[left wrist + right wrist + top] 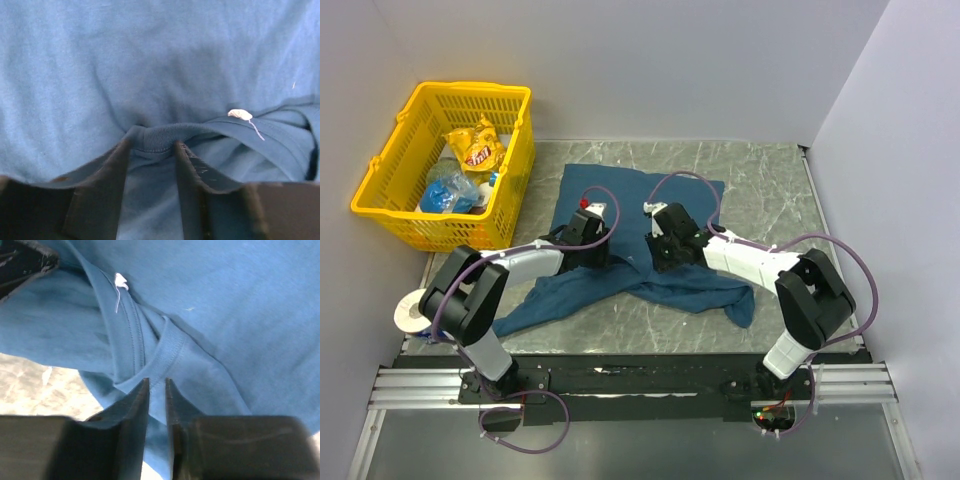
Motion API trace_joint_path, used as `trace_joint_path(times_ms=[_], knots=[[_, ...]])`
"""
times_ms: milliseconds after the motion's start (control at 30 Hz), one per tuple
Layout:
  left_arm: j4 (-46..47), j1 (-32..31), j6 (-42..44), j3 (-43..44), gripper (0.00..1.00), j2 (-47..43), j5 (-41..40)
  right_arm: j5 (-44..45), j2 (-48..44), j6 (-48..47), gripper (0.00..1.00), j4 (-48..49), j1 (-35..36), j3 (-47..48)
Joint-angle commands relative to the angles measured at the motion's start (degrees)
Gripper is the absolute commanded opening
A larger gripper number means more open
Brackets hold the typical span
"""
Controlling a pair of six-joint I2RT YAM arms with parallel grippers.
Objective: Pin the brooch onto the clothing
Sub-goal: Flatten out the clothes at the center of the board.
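Left hand (152, 144) and right hand (156, 382), facing each other, both are partly open at the ribbed neckband (165, 135) of the dark teal-blue fabric T-shirt (620, 185). No brooch shows.

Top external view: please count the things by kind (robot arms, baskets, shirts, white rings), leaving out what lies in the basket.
robot arms: 2, the left arm and the right arm
yellow basket: 1
blue shirt: 1
white ring: 1
Total: 5

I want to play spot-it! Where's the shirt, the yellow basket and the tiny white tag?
shirt (625, 190): top external view, its flat far part.
basket (440, 232): top external view, its front wall.
tag (240, 114): left wrist view, its white middle, at the collar.
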Motion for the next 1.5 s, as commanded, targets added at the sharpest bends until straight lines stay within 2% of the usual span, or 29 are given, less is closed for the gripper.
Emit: trace_joint_path(times_ms=[0,33,67,167,233,300,367,433,467,567,767,833,1100,1233,1333,1467], knots=[[3.0,-0.4,0.4,0.1,0.37,0.3,-1.0,-2.6,1.2,3.8,0.41,1.2,0.3,3.7],[2.9,-0.4,0.5,0.1,0.28,0.4,-1.0,-2.6,2.1,4.3,0.45,0.8,0.4,3.8],[2.8,-0.4,0.5,0.2,0.23,0.5,-1.0,-2.7,2.6,4.5,0.5,0.5,0.4,4.1],[3.0,-0.4,0.7,0.2,0.1,0.3,-0.9,-2.1,4.7,5.6,0.57,-0.2,0.4,4.7],[2.9,-0.4,0.7,0.3,0.01,0.1,-1.1,-2.1,6.7,5.8,0.58,-0.8,0.3,5.7],[2.7,-0.4,0.7,0.3,0.01,-0.5,-1.3,-2.1,8.0,6.5,0.57,-1.5,0.3,6.6],[2.5,-0.4,0.8,0.2,0.01,-1.3,-1.6,-1.3,9.8,7.1,0.52,-2.0,0.4,7.1],[2.2,-0.4,0.8,0.2,0.01,-1.9,-1.9,-0.4,11.0,7.4,0.4,-3.0,0.3,7.7],[1.9,-0.4,0.7,0.1,0.01,-2.8,-2.0,1.6,10.9,7.7,0.23,-3.3,0.3,7.8],[1.2,-0.4,0.7,-0.1,0.01,-4.9,-2.6,3.0,7.8,7.5,0.01,-3.0,0.3,6.7],[-0.4,-0.9,1.0,-1.3,0.01,-12.6,-3.4,4.3,-3.2,6.7,0.0,0.4,0.4,2.4],[-1.3,-1.4,1.2,-1.7,0.01,-15.1,-3.1,1.8,-6.9,6.0,0.0,0.9,0.3,1.4],[-6.5,-6.6,-0.5,-6.3,0.01,-28.5,-6.1,-4.0,-16.7,4.5,0.0,-4.4,2.0,-3.1],[-6.4,-11.6,-3.7,-12.4,0.01,-36.5,-6.9,-5.2,-25.1,6.0,0.0,-6.0,3.8,-8.9],[-7.1,-15.8,-9.0,-16.6,0.01,-44.7,-11.2,-6.9,-30.9,8.2,0.0,-7.0,5.7,-13.7],[-8.0,-20.9,-13.4,-21.7,0.01,-51.3,-16.3,-9.3,-34.5,10.9,0.0,-8.8,9.3,-18.7]])
